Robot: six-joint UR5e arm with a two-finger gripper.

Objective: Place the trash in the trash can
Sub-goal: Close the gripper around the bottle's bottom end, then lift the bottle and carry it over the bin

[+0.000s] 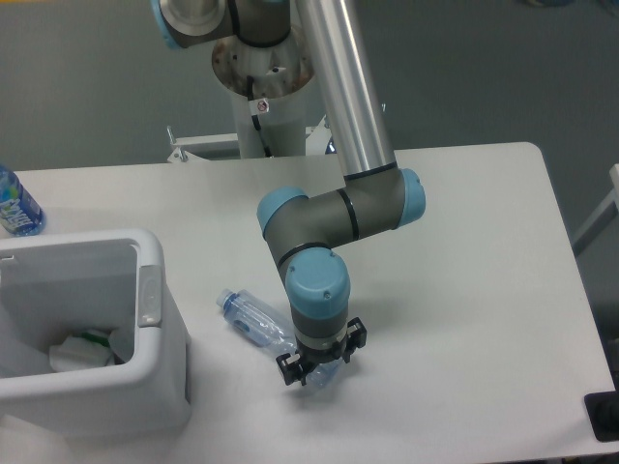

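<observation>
- Trash first: a crushed clear plastic water bottle with a blue cap (259, 321) lies on its side on the white table (464, 251), its cap end pointing toward the bin and its far end under the arm's tool.
- Black two-finger gripper (317, 364) sits low over that far end of the bottle, its fingers on either side of the clear plastic; whether they are pressing it or only straddling it cannot be told from this view.
- Large white rectangular plastic trash can with a thick rounded rim (160, 319) stands near the bottle, at the table's front left, with a grey-white handle tab (148, 295) on the side facing the bottle.
- Inside the bin some pale crumpled material with a touch of green (82, 350) shows; it may be trash already dropped in, though what it is stays unclear.
- Judged progress: the bottle is not yet in the bin, so grasping, lifting, carrying across and releasing appear to remain for it.
- Small flat wrapper is not to be made out on the table.
- Upright bottle with a blue label (16, 205) stands at the table's left edge, well apart from the action.
- Table surface is plain, matt white with rounded corners; the arm's pedestal (263, 92) rises behind it, over a grey floor.
</observation>
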